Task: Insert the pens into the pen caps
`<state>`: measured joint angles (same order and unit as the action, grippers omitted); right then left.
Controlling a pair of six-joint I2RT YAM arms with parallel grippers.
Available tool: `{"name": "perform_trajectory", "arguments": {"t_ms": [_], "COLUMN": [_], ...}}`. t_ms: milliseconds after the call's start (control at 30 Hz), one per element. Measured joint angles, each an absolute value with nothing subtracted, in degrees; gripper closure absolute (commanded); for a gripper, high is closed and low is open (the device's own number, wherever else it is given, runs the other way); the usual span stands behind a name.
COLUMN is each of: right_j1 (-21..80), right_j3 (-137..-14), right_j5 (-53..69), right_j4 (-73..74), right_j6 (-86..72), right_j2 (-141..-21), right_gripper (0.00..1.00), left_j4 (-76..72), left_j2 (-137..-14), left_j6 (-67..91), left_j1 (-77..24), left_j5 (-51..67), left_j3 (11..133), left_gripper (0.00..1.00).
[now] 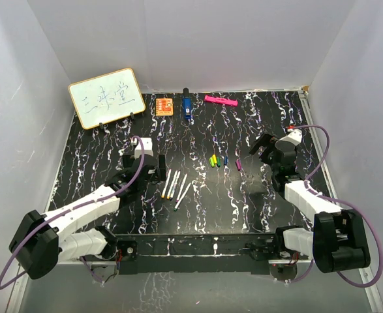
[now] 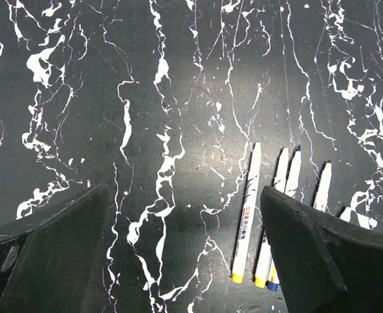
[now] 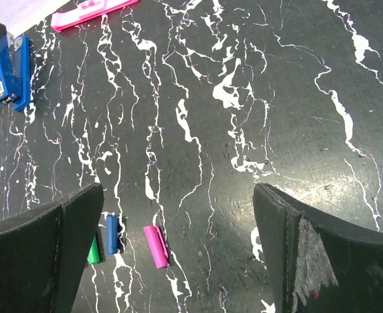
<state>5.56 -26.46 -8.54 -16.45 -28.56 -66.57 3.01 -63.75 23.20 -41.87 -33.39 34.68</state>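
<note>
Several pens point(image 2: 248, 208), pen caps point(image 3: 156, 246), far from table point(image 1: 243, 208) edges

The table point(image 1: 243, 208) is black with white marble-like veining. The pens point(image 1: 176, 186) have white barrels, and their ends show yellow and blue. The pen caps point(image 1: 216, 160) are yellow, green and blue, plus a magenta cap point(image 3: 156, 246). The bar point(image 1: 220, 100) is pink, the block point(image 1: 187, 106) dark blue, the square point(image 1: 164, 105) orange. The whiteboard point(image 1: 106, 98) carries blue writing.

pens point(image 1: 176, 186) lying loose just left of centre, right beside left gripper point(image 1: 153, 171). caps point(image 1: 217, 160) bunched mid-frame. right gripper point(image 1: 261, 150) centre-right, jaws spread.
</note>
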Motion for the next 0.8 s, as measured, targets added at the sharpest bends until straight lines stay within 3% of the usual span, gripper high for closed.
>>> {"name": "perform_trajectory", "arguments": {"t_ms": [800], "right_j1": [5.6], "right_j3": [-26.5], "right_j5": [-8.5], "right_j4": [-16.1], "right_j6": [-28.6], "right_j2": [-67.2], "right_gripper": [0.02], "left_j4": [2.7], "left_j2": [-63.3], "left_j6": [24.2], "left_j1": [-41.9], "left_j5": [-32.6], "left_j3": [34.7], "left_gripper": [0.02]}}
